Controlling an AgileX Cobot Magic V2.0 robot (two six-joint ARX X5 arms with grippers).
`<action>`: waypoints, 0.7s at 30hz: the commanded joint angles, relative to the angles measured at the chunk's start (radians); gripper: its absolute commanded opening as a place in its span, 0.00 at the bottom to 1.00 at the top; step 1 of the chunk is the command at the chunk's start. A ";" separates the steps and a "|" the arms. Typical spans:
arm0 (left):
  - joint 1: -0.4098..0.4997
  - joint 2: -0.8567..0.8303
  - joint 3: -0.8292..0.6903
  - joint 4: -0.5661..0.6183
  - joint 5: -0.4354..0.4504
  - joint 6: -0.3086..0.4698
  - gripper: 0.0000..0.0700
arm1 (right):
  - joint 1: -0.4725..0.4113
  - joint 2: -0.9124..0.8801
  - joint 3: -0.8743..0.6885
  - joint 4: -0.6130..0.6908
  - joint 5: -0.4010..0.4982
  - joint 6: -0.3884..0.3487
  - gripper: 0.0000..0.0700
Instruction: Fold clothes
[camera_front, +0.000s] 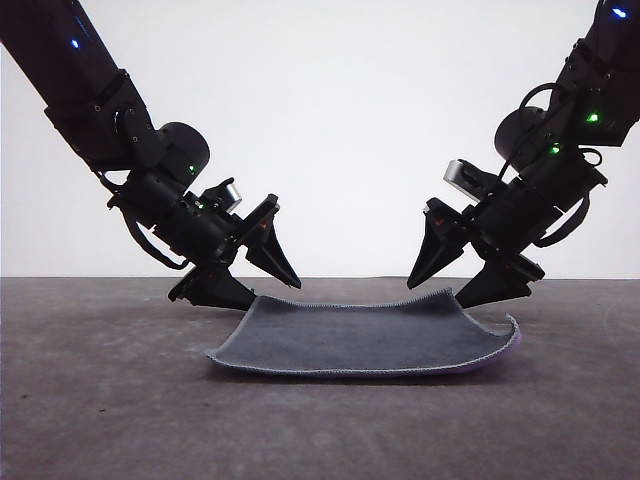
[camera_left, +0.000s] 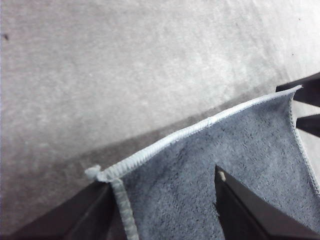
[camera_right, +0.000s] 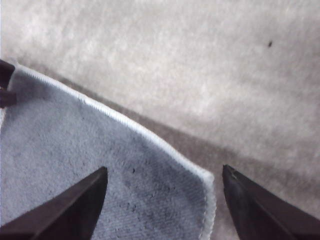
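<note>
At the lower centre of the front view the cloth (camera_front: 360, 340) lies spread on the grey surface (camera_front: 100, 410), dark face up, a sliver of purple at its right edge. No fold is made yet. My left claw (camera_front: 240, 272) and right claw (camera_front: 465, 270) both gape open, each straddling a far corner, gripping nothing. Nothing else stands nearby to block me.

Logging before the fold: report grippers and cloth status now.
Left gripper open, straddling the cloth's far left corner. Right gripper open, astride its far right corner. Cloth grey face up, far edge lifted. Nothing in the way.
</note>
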 joint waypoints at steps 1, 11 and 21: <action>-0.002 0.031 0.019 0.007 0.003 -0.004 0.51 | 0.003 0.027 0.019 0.003 -0.001 0.003 0.60; -0.005 0.031 0.019 0.007 0.004 -0.021 0.49 | 0.003 0.052 0.019 -0.001 0.002 0.003 0.33; -0.006 0.031 0.019 0.008 0.010 -0.021 0.00 | 0.007 0.052 0.019 0.012 -0.001 -0.009 0.00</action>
